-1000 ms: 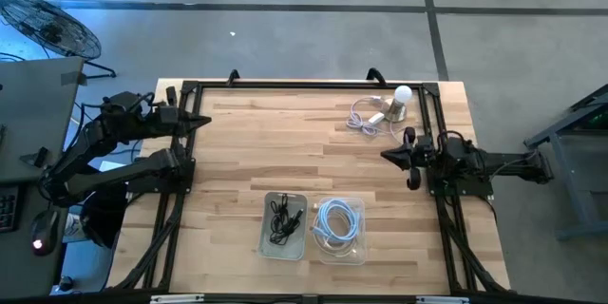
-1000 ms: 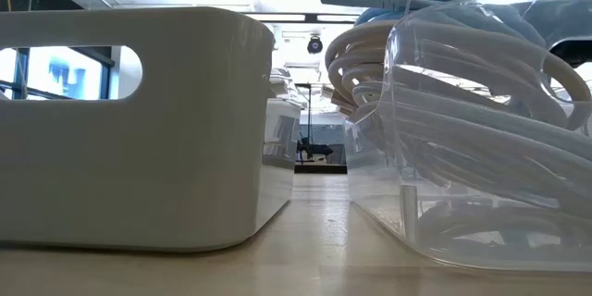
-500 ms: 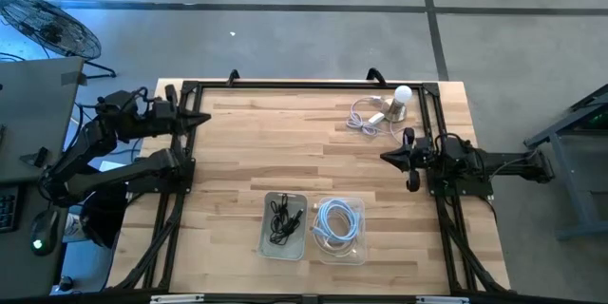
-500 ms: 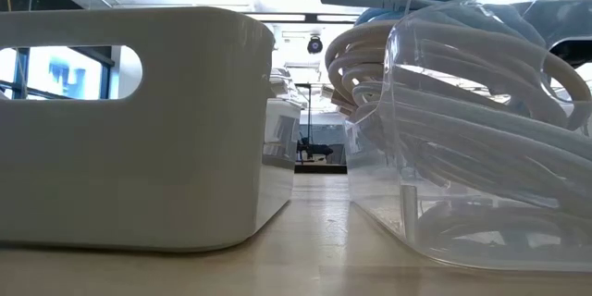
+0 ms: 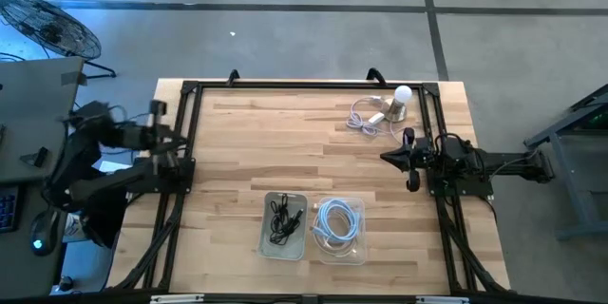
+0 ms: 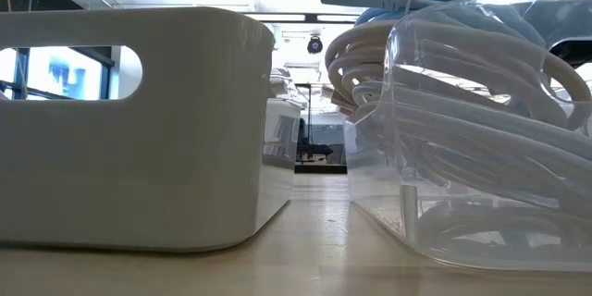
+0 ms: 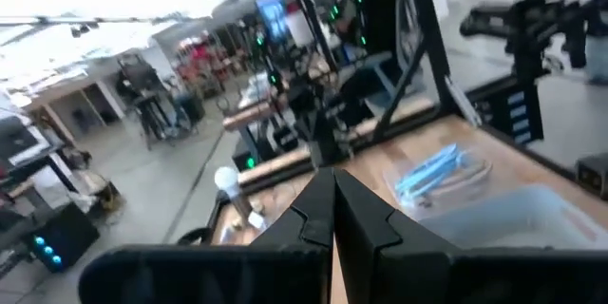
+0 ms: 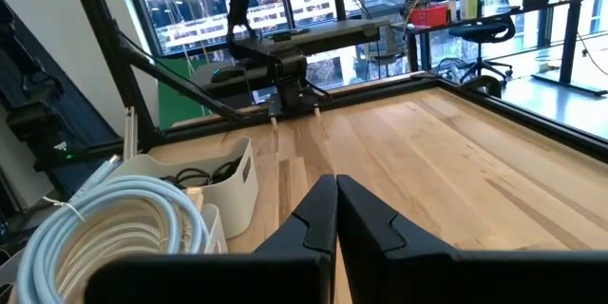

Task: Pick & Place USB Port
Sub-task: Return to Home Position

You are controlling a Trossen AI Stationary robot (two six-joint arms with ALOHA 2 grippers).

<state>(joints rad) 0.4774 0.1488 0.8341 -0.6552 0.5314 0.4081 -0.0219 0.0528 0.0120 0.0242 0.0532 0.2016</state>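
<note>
The change is all on the left: half a second ago the left tool point(image 7: 332, 179) reached over the bench's point(image 5: 285, 152) frame at about 10 o'clock. Now that arm has folded back and sits higher and further out, just off the bench edge at 9 o'clock. Its fingers are pressed together with nothing between them. The right tool point(image 8: 335, 182) has not shifted; it rests at 3 o'clock just inside the bench edge, fingers likewise closed to a point and empty. The black USB cable point(image 5: 282, 218) lies coiled in the gray bin point(image 5: 267, 224) at 6 o'clock. The transparent bin point(image 5: 362, 235) stands just beside it toward 5 o'clock and holds a coil of pale blue cable point(image 5: 336, 223). In the low view the two bins fill the foreground with a narrow gap between them, and no arm comes down into that picture. A white bulb point(image 5: 403, 93) on its base, with a thin lilac lead point(image 5: 364, 119), remains at 1 o'clock, well apart from both bins. With the cables binned and neither tool carrying anything, the sorting looks finished. The left arm's retreat reads as the last leg of parking, probably needing only a little more settling to mirror the right arm's rest pose.
</note>
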